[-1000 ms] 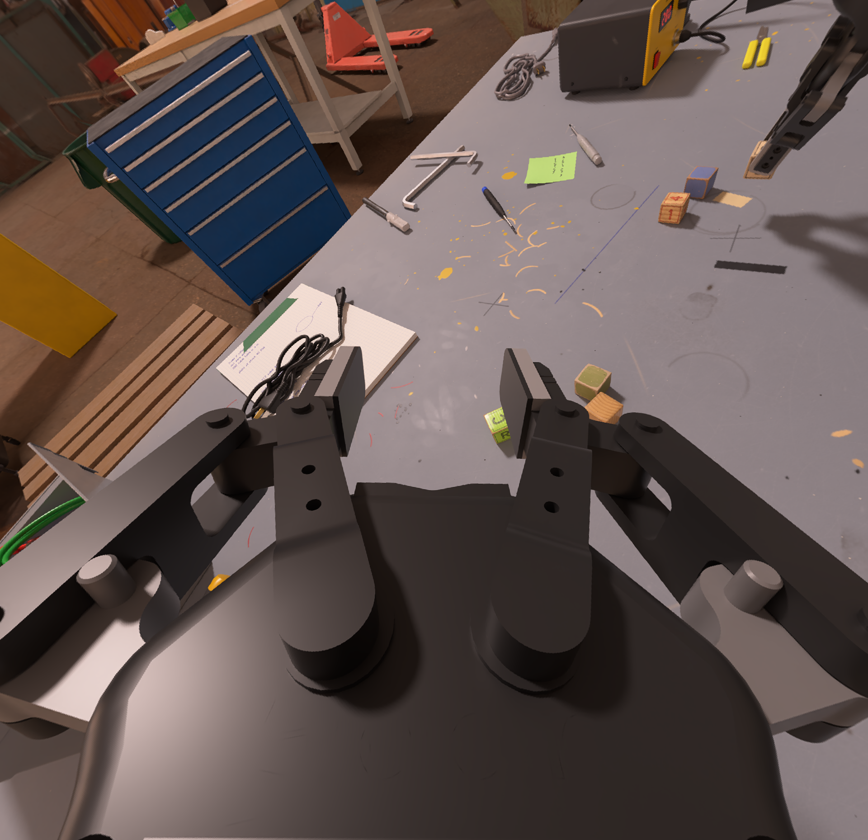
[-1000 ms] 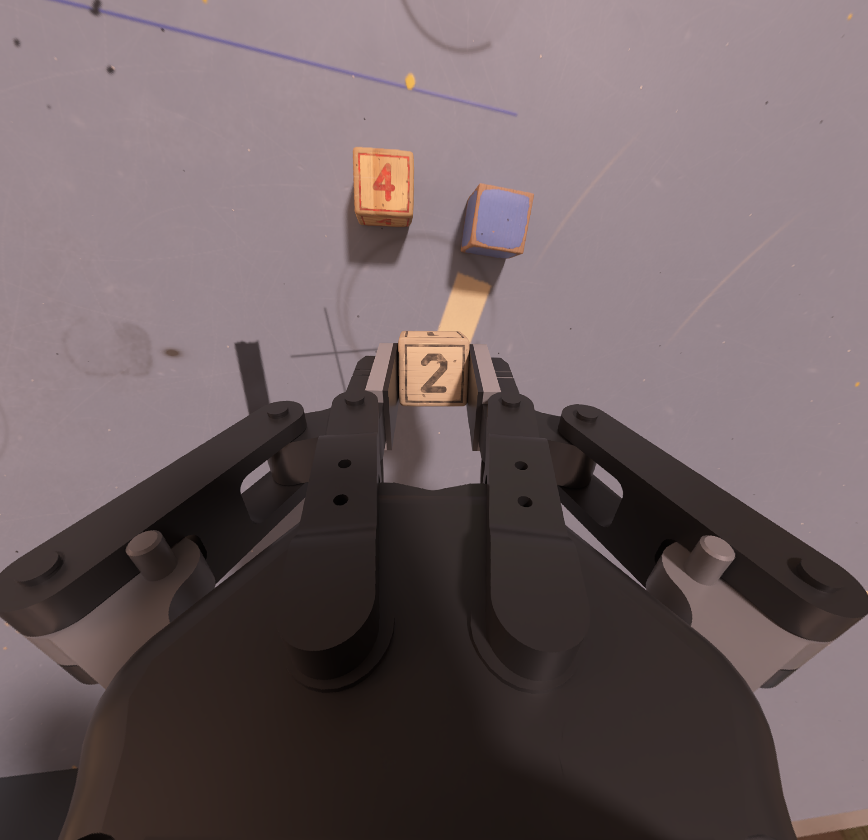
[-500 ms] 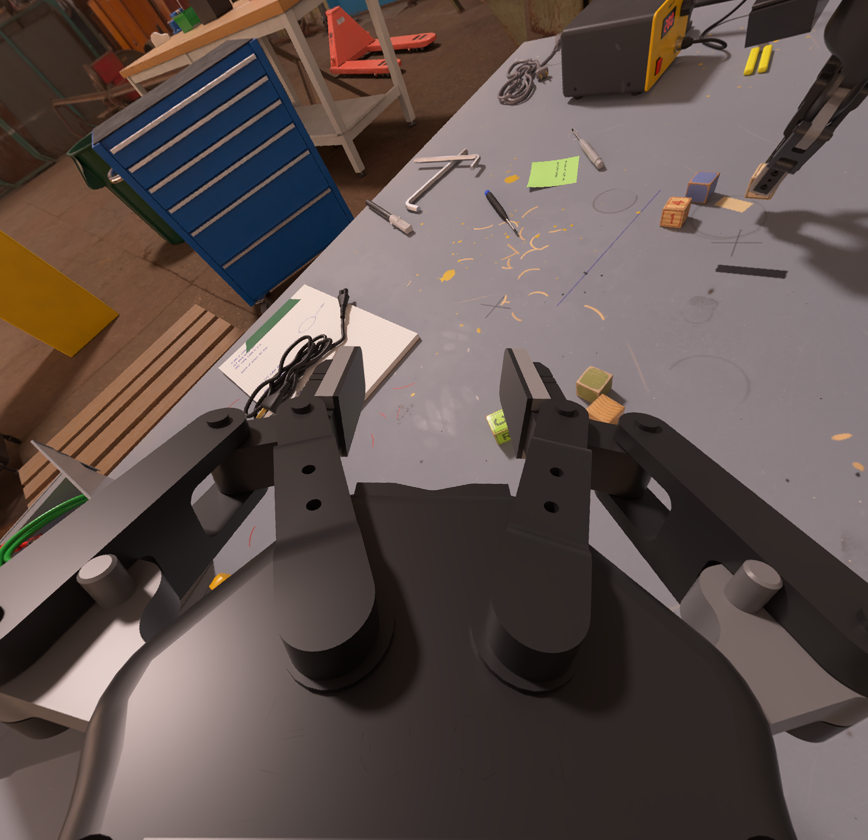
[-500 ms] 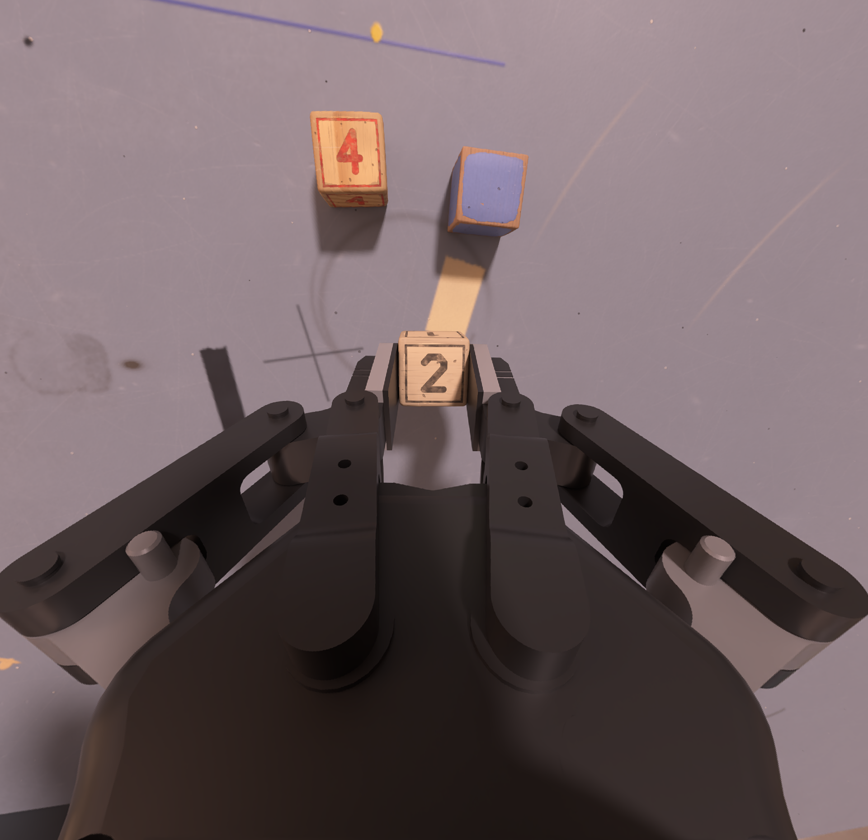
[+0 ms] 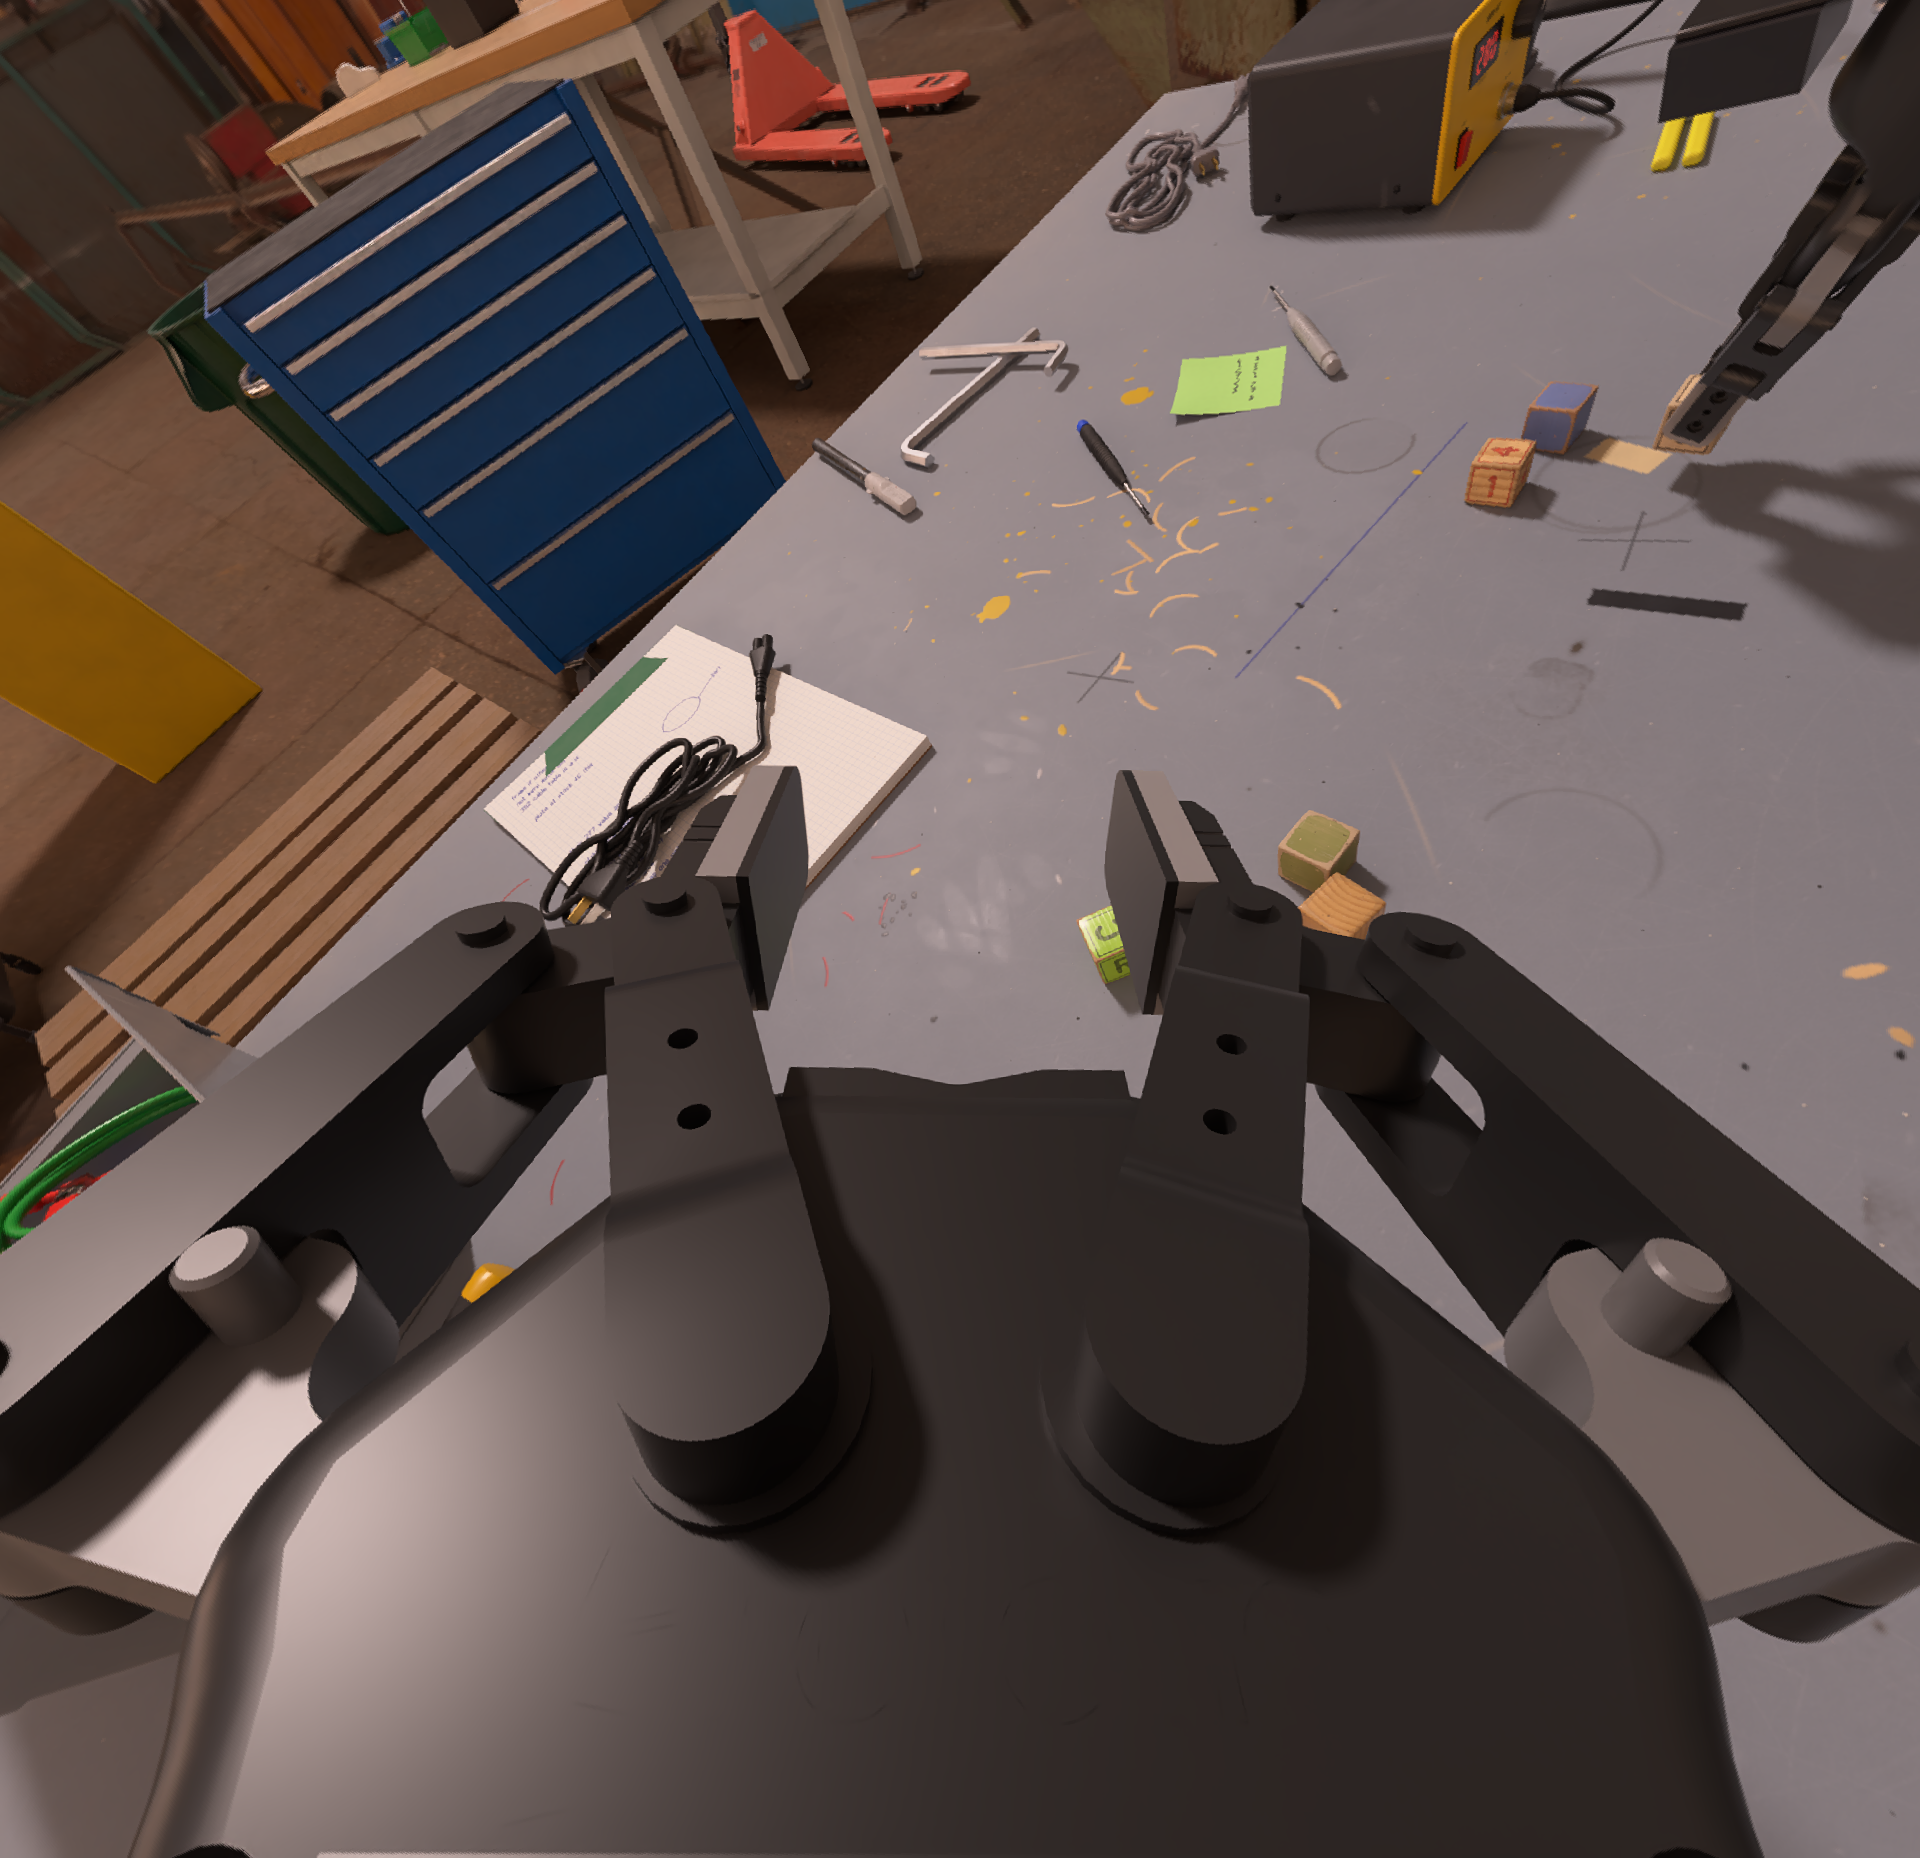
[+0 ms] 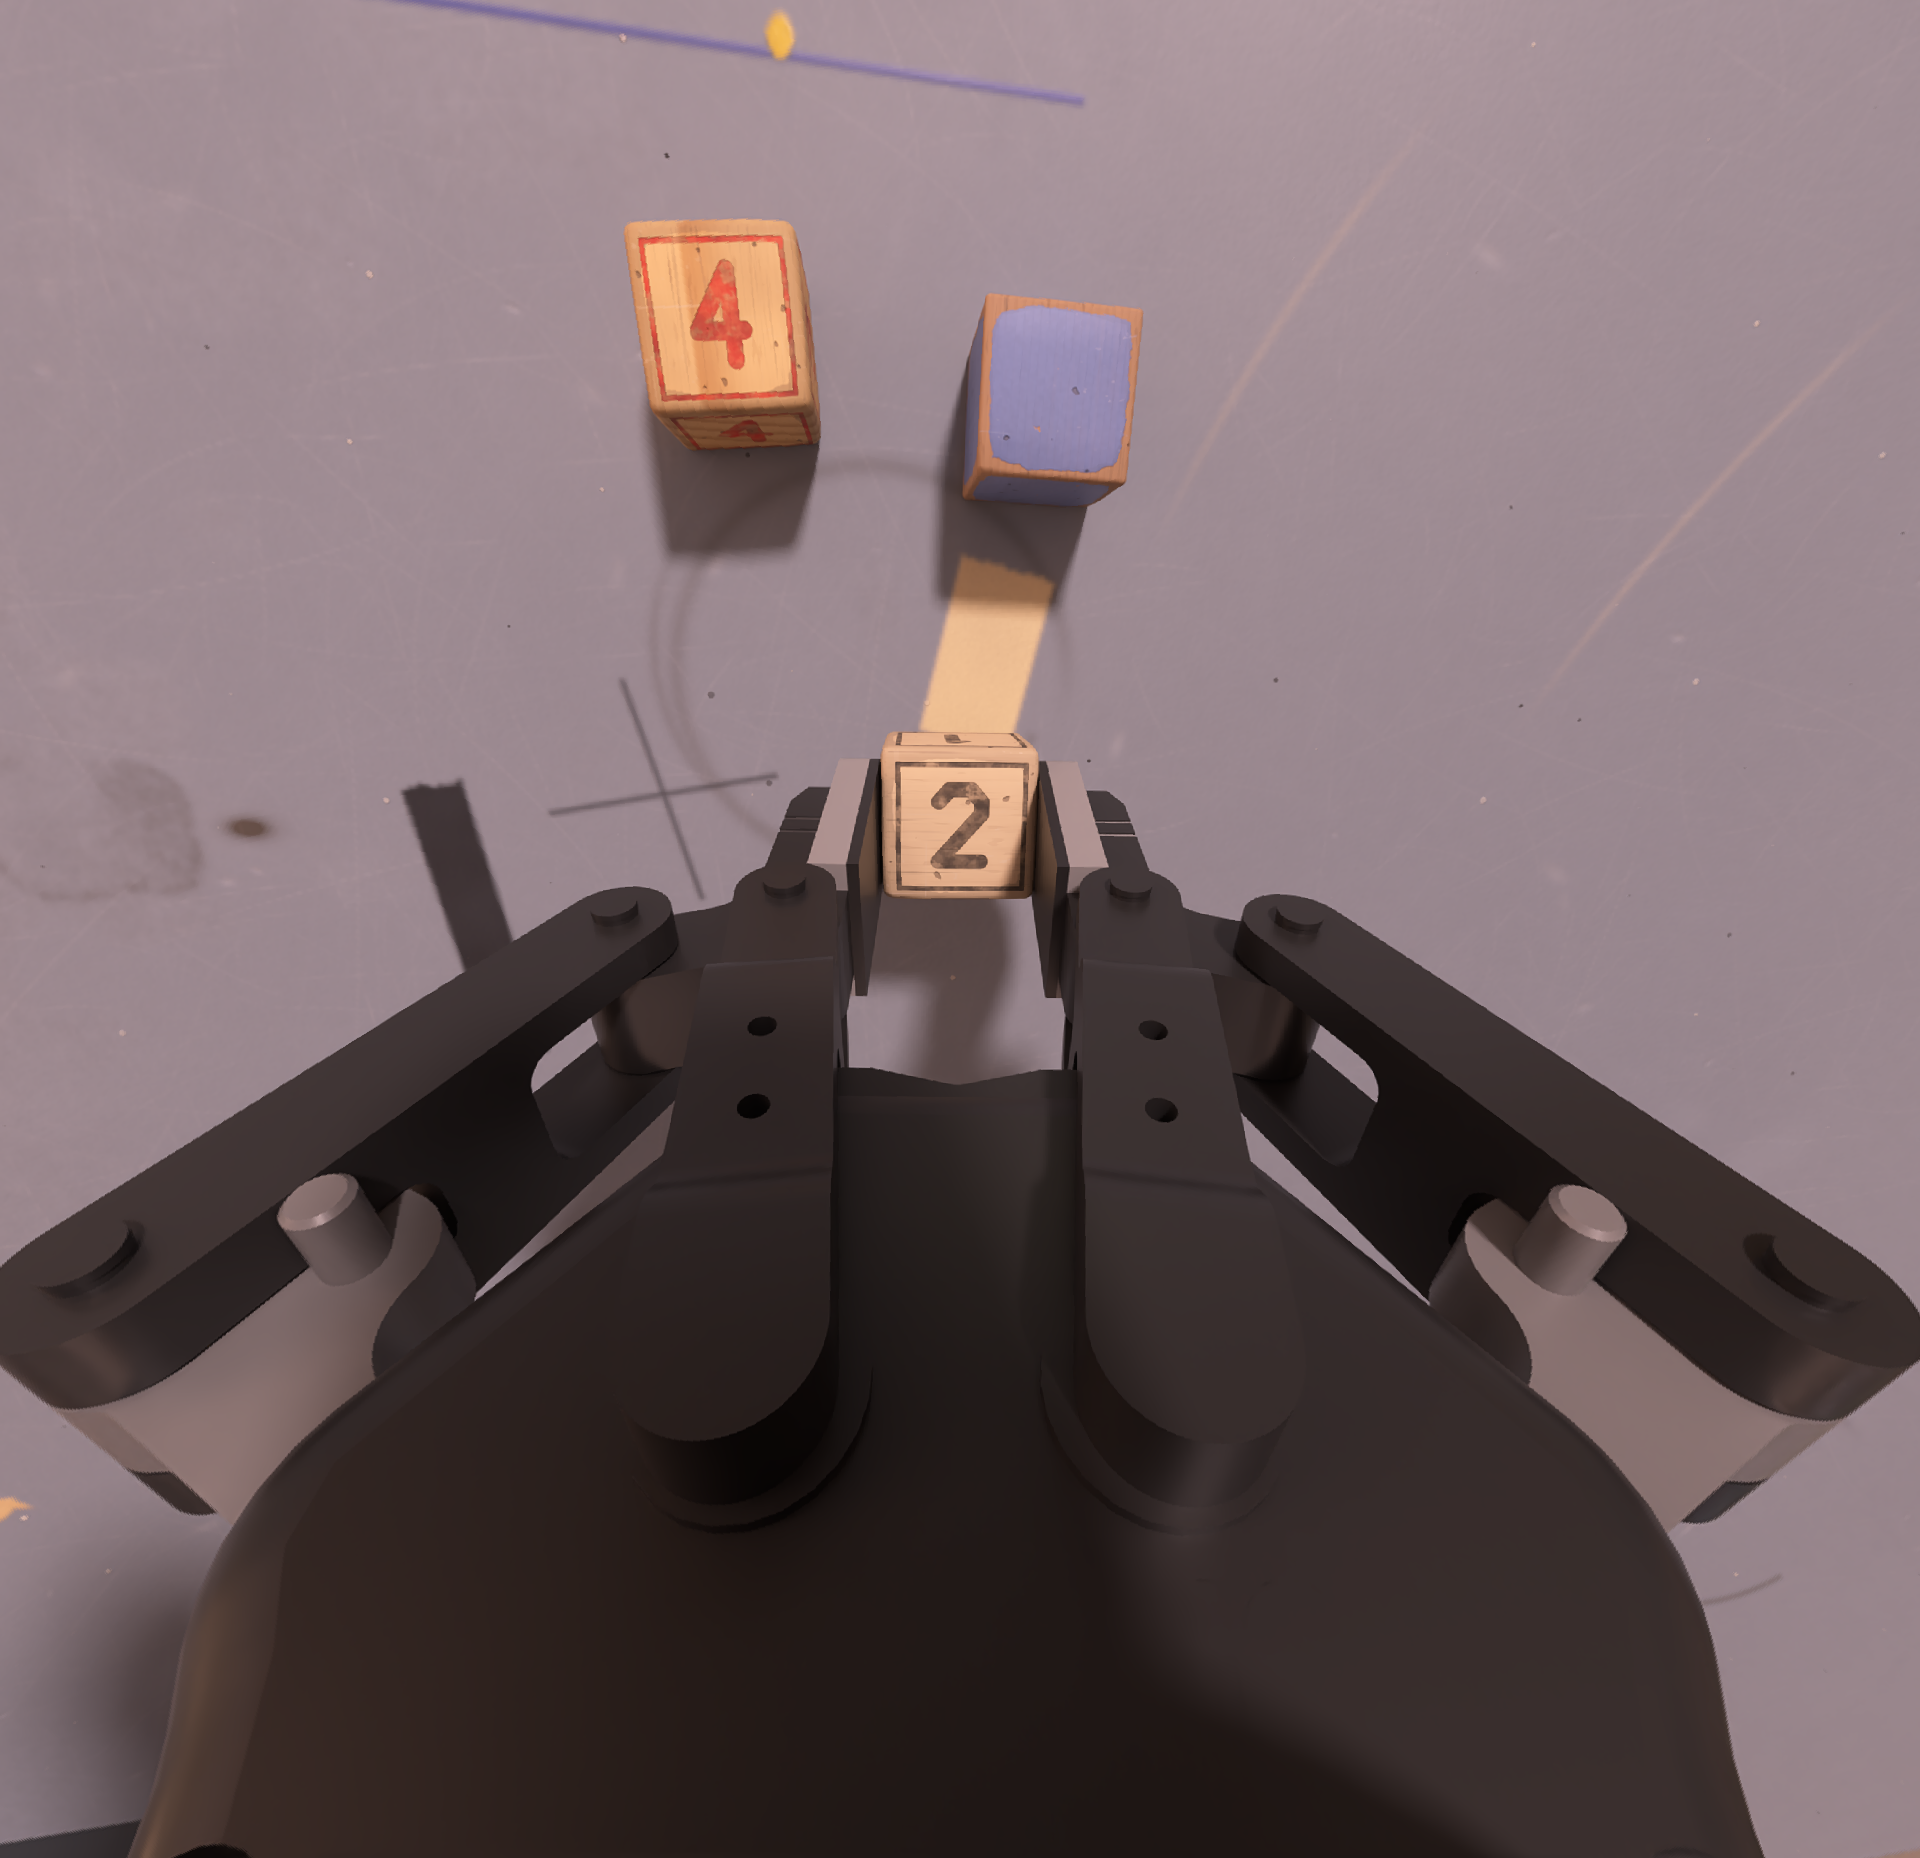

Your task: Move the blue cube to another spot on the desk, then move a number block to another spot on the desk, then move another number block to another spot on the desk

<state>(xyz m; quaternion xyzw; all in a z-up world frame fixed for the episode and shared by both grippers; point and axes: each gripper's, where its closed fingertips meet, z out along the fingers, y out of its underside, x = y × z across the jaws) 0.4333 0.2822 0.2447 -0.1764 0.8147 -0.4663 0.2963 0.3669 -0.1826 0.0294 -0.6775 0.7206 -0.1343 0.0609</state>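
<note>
My right gripper (image 6: 958,821) is shut on a wooden number block with a black digit (image 6: 958,819), held close above the grey desk (image 6: 1455,665). Ahead of it stand a wooden number block with red digits (image 6: 722,333) and, to its right, the blue cube (image 6: 1055,400). In the left wrist view the right gripper (image 5: 1694,421) with its block shows far right, beside the blue cube (image 5: 1558,414) and the red-digit block (image 5: 1498,470). My left gripper (image 5: 956,873) is open and empty above the desk.
A green letter block (image 5: 1103,944), an olive block (image 5: 1317,848) and a plain wooden block (image 5: 1340,904) lie by my left gripper's right finger. A notepad (image 5: 831,748) with a black cable (image 5: 665,800), hex keys (image 5: 977,385), a screwdriver (image 5: 1112,468), a green note (image 5: 1228,382) and a power supply (image 5: 1382,115) lie beyond.
My right gripper has come lower over the desk with the black-digit block in it, so the red-digit block and blue cube look larger. The left gripper has barely moved.
</note>
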